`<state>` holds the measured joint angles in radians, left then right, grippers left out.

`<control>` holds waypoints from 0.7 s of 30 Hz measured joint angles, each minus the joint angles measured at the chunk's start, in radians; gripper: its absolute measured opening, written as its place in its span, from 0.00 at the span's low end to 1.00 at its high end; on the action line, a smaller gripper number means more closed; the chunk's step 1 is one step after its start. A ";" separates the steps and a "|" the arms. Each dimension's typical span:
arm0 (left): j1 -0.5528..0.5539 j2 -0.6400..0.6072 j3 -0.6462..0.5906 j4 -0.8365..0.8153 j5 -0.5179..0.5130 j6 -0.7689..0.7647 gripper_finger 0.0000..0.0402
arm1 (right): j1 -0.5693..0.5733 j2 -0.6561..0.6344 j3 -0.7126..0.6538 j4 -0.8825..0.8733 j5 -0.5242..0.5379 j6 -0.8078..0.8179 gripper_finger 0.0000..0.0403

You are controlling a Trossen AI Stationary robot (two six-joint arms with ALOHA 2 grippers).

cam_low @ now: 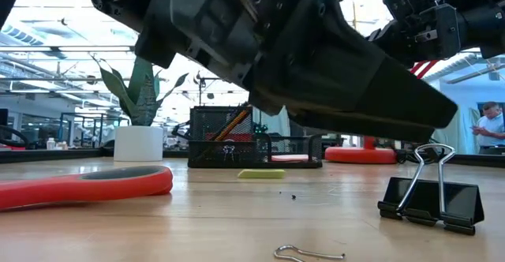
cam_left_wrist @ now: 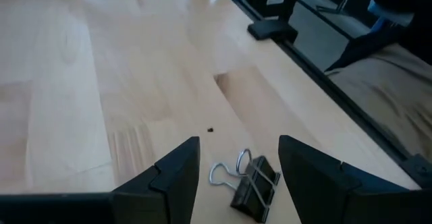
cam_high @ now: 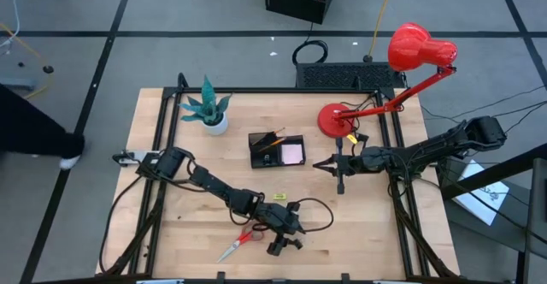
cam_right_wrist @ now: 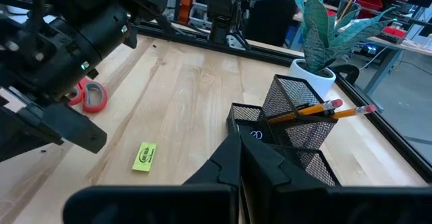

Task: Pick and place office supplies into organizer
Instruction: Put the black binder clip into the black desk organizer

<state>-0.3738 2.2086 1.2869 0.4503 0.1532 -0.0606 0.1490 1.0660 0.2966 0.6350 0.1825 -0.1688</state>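
A small black binder clip lies on the table near its front edge, wire handles up. My left gripper hovers just above it, slanting down, open, with one finger on either side of the clip and touching nothing. The black mesh organizer stands mid-table and holds orange pencils and a pink pad. Red-handled scissors and a small yellow piece lie on the wood. My right gripper waits shut, right of the organizer.
A potted teal plant stands at the far left and a red desk lamp at the far right. A loose wire loop lies near the front edge. Black frame rails run along the table's sides. A person stands beyond the table.
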 joint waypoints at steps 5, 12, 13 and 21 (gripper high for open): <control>-0.002 0.012 0.000 0.011 0.000 0.007 0.51 | 0.000 0.000 0.000 0.000 0.000 0.000 0.00; -0.002 0.020 0.000 0.023 0.001 0.008 0.51 | 0.000 0.000 0.000 0.000 0.000 0.000 0.00; -0.002 0.020 0.000 0.023 0.001 0.010 0.51 | 0.000 0.000 0.000 0.000 0.000 0.000 0.00; -0.004 0.032 0.000 0.025 0.023 0.013 0.51 | 0.000 0.000 0.000 -0.002 0.000 -0.004 0.00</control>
<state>-0.3775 2.2409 1.2869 0.4749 0.1764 -0.0471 0.1490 1.0660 0.2966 0.6325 0.1825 -0.1726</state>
